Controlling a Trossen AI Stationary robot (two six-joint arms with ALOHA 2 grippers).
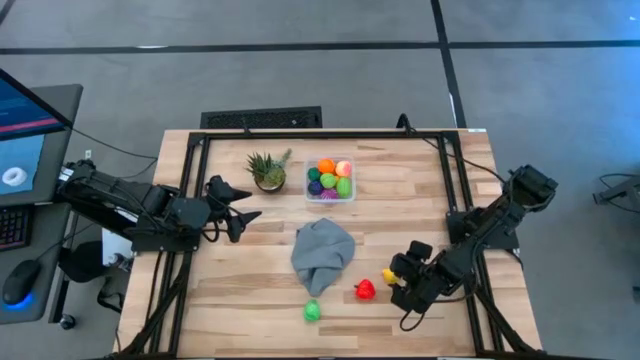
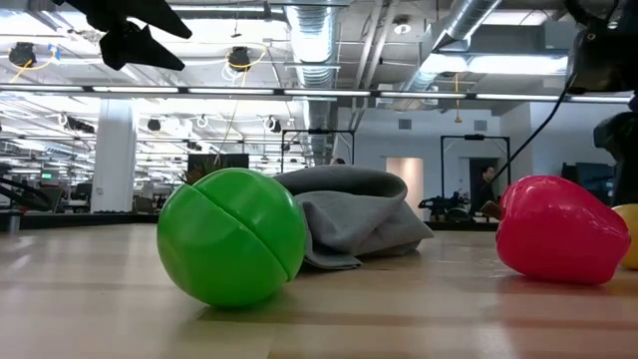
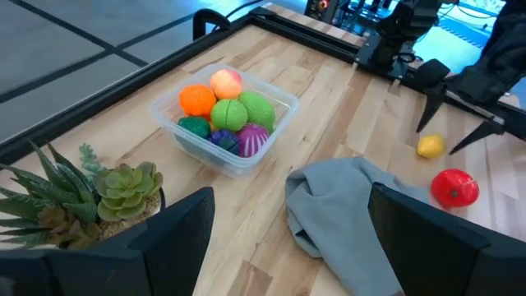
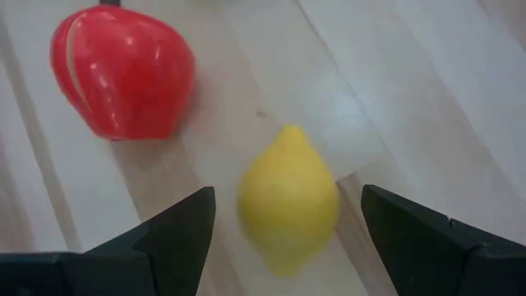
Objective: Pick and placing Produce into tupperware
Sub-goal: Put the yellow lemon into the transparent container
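Observation:
The clear tupperware (image 1: 330, 182) stands at the table's far middle and holds several pieces of produce (image 3: 230, 115). Three pieces lie loose near the front: a green ball (image 1: 312, 311), a red piece (image 1: 365, 290) and a yellow lemon (image 4: 288, 201). My right gripper (image 4: 288, 222) is open above the lemon and slants down, one finger on either side with a gap to each. My left gripper (image 1: 243, 208) hangs open and high at the table's left, above the wood.
A crumpled grey cloth (image 1: 322, 252) lies in the middle, between the tupperware and the loose pieces. A small potted plant (image 1: 268, 170) stands just left of the tupperware. Black frame rails (image 1: 190, 200) run along the table's left, right and far edges.

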